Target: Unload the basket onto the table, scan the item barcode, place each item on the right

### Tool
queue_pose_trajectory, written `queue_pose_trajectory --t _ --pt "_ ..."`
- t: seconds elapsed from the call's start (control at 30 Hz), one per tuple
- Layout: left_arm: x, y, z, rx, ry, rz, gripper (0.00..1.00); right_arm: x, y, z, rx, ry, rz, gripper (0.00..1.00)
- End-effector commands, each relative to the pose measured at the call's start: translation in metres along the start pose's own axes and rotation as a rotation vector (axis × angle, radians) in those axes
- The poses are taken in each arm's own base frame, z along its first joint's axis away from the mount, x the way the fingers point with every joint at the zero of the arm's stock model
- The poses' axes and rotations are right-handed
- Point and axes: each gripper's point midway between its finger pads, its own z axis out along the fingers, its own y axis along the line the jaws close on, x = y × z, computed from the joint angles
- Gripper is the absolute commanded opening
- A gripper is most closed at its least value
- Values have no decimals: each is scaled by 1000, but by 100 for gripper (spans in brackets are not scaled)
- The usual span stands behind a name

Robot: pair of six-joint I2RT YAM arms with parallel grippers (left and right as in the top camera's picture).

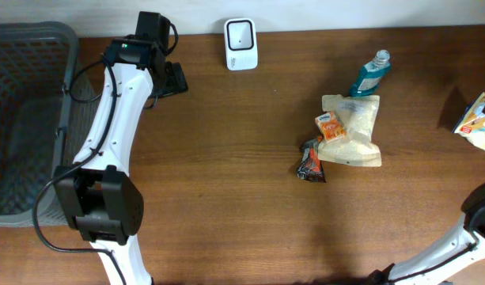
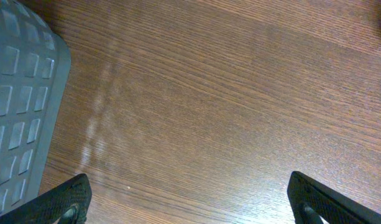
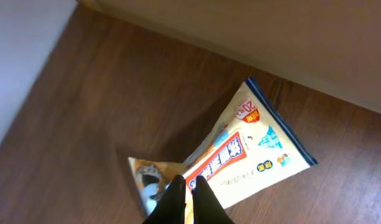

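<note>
Your right gripper (image 3: 187,190) pinches the white blue-edged snack bag (image 3: 252,149) (fingers practically together); your left gripper (image 2: 190,202) gapes wide above the brown wooden table (image 2: 240,93).

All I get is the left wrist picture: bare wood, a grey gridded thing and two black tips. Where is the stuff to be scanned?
Observer: The overhead view shows a heap towards the right of the table: a teal bottle, a tan pouch, an orange packet and a dark wrapper.
Operator: And the scanner?
Observer: A small white device, likely the scanner, stands at the table's back edge.
Operator: What is the other arm doing?
Observer: Its wrist view shows the right gripper shut on the edge of a printed snack bag.
</note>
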Motion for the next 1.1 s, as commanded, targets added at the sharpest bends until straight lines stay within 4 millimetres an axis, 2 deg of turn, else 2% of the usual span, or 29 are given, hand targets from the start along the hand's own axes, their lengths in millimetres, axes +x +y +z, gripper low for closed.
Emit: queue_pose_trajectory --t 0.0,0.2,0.3,0.37,0.43,0.53,0.67,0.77,0.83,0.93,1.07 --pt "5 -2 8 -11 18 -3 99 34 -12 52 39 110 -9 8" --pt "4 -2 8 -11 18 -3 99 98 -33 120 109 292 -18 8" --pt "5 -2 8 -11 18 -3 99 118 -38 144 111 335 -44 8" --pt "5 -2 8 -11 18 -3 99 121 -37 147 99 345 -75 6" --pt "5 -2 8 -11 18 -3 99 119 -32 144 71 346 -103 4" --pt "4 -2 8 -11 18 -3 99 106 -21 126 26 324 -130 4" --pt "4 -2 8 -11 18 -3 99 67 0 85 -47 221 -125 4" --pt "5 -2 8 -11 18 -3 99 31 20 45 -107 102 -126 4" --pt "4 -2 8 -11 18 -3 99 21 30 32 -128 60 -136 5" --pt "4 -2 8 -11 18 -3 99 24 38 34 -136 60 -149 5" --pt "5 -2 8 -11 19 -3 99 43 47 55 -132 100 -170 5"
